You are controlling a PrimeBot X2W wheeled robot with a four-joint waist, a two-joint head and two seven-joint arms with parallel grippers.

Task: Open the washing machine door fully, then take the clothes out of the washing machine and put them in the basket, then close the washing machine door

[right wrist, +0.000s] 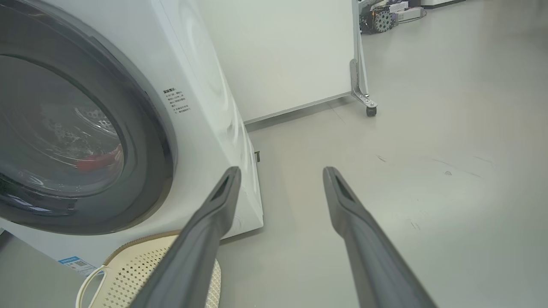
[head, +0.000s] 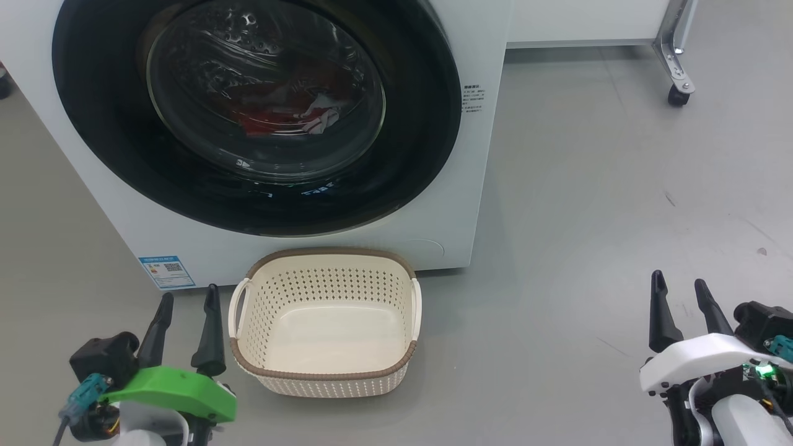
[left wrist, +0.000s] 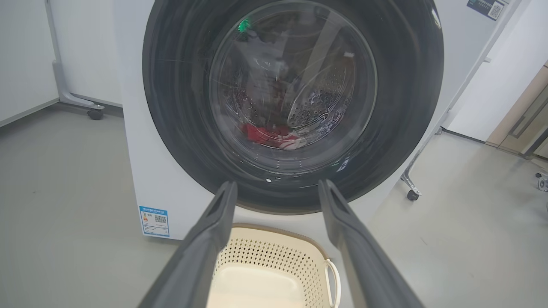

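The washer (head: 477,186) stands on the grey floor (head: 588,217), with its door (head: 99,124) shut flat against the front. Through the glass, the clothes (head: 279,118) lie in the drum as a red heap with white trim, low and a little right of centre. A blue sticker (head: 166,271) sits at the washer's lower left corner.

The basket (head: 328,253) stands empty on the floor just in front of the washer, under the door's bottom edge. Its far rim is close to the washer's base.

The left gripper (head: 189,294) hangs just beside the basket's left handle, fingers spread wide and holding nothing. In the left wrist view they point at the lower part of the door, with the basket showing between them. The right gripper (head: 678,279) is well apart to the right over bare floor, also released and empty. A wheeled frame leg (head: 675,68) stands on the floor right of the washer.
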